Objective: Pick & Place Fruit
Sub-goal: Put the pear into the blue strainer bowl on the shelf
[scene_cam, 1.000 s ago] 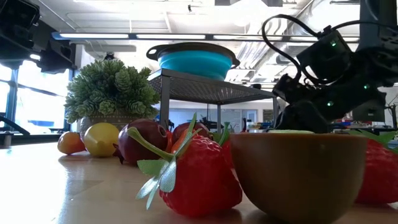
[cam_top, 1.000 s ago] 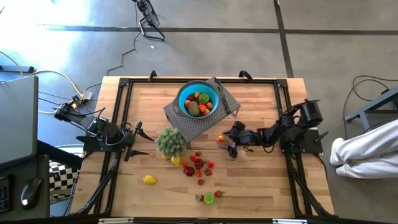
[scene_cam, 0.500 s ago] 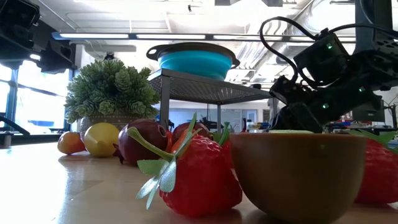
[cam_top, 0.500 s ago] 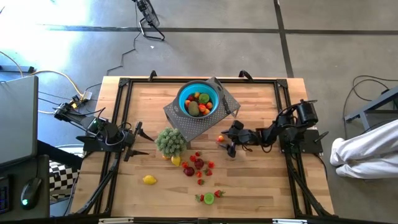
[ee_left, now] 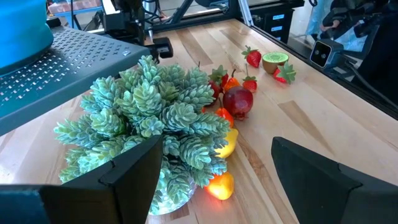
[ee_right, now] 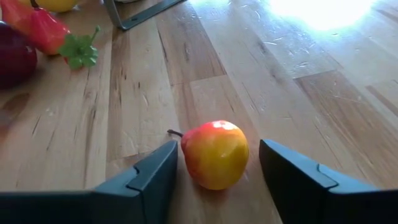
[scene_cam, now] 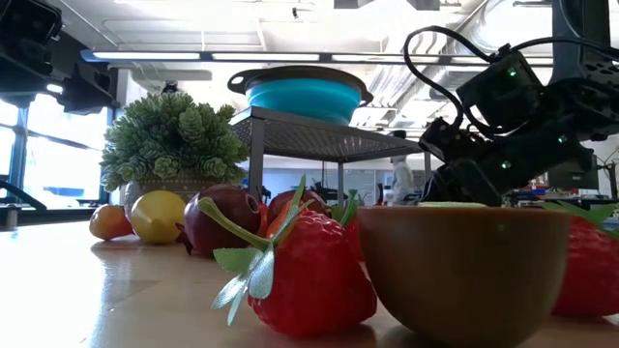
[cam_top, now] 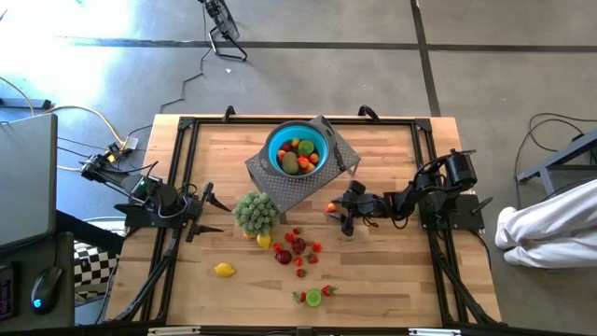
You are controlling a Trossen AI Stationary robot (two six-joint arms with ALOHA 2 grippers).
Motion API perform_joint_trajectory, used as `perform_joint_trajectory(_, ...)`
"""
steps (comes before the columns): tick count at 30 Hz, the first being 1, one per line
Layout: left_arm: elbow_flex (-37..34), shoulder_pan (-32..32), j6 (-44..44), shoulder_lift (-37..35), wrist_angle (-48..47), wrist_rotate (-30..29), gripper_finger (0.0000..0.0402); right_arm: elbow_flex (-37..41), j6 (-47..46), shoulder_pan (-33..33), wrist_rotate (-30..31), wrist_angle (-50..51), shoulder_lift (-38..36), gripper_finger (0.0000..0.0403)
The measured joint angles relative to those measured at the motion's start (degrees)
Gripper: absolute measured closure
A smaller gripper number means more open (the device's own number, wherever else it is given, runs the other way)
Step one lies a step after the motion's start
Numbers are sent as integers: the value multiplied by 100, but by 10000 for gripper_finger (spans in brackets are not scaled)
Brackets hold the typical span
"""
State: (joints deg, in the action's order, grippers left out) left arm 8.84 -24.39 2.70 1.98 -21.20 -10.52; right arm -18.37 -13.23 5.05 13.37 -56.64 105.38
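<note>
No readable brand, label or writing anywhere that I can make out, so on to the layout, left to right.

The left gripper [cam_top: 207, 211] waits at the left edge of the pale wooden butcher-block table [cam_top: 392, 280], fingers spread wide with nothing between them, pointing at the spiky green fake plant in a small pot [cam_top: 256, 212]. Bare wood lies between the two. A lone yellow lemon [cam_top: 224, 270] sits by itself toward the front-left with open table all around it.

Behind the plant, the blue collapsible bowl [cam_top: 298, 147] sits on a grey perforated metal stand [cam_top: 297, 185] and already holds several pieces of fruit. Just in front of the plant there's a loose cluster of fruit [cam_top: 297, 248]: strawberries, a dark red apple, another yellow piece. Nearer the front edge is a halved lime-green piece [cam_top: 314, 298] with strawberries beside it.

Right of the stand, the right gripper [ee_right: 214, 163] is low over the table with its fingers either side of a small red-and-yellow apple-like fruit [ee_right: 216, 154]. There's a thin gap on each side from the wrist view, so I'd call it not yet clamped, though it's tight. The right half of the table past that arm is bare wood out to the black frame rail [cam_top: 431, 168].
</note>
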Motion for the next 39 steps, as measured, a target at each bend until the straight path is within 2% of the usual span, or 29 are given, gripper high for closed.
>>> perform_joint_trajectory(11, 0, -1, 0, 0, 1, 1, 107, 0, -59, 10, -107, -69, 4, 256)
perform_joint_trajectory(14, 0, 0, 0, 0, 1, 2, 107, 0, -70, 10, -292, -101, -8, 267)
perform_joint_trajectory(25, 0, -1, 0, 0, 1, 2, 107, 4, -337, 305, -380, -177, -515, 270)
perform_joint_trajectory(39, 0, -1, -2, 0, -1, 2, 107, -75, -499, 593, -283, 107, -2028, 271)
